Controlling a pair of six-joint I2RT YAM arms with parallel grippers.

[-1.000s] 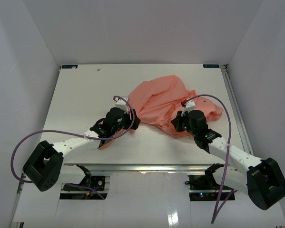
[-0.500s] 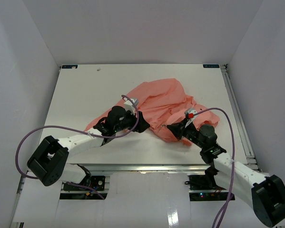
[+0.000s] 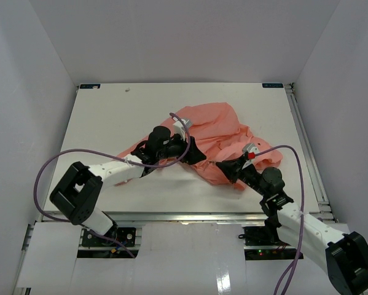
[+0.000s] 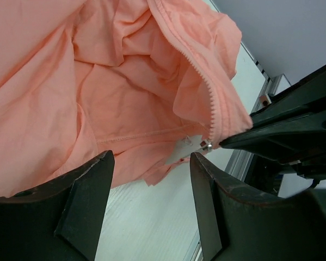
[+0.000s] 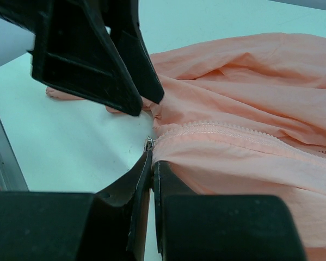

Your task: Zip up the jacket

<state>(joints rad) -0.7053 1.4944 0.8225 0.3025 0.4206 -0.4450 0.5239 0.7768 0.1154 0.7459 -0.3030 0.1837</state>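
Note:
The salmon-pink jacket [image 3: 220,132] lies crumpled on the middle of the white table [image 3: 110,117]. Its zipper teeth [image 4: 198,73] run down to a small metal slider [image 4: 207,144] at the lower hem. My right gripper [image 3: 223,165] is shut on the fabric beside that slider [image 5: 149,142] at the hem's near corner, and its jaws [image 5: 152,163] are pressed together. My left gripper [image 3: 197,153] is open and empty. It hovers at the jacket's near edge, just left of the right gripper. Its fingers [image 4: 92,201] stand wide apart above bare table and fabric [image 4: 97,81].
Metal rails [image 3: 306,141] run along the table's right edge and another runs along the front. Purple cables [image 3: 45,169] loop from both arms. White walls enclose the table on three sides. The left gripper's black fingers [image 5: 97,60] loom close in the right wrist view.

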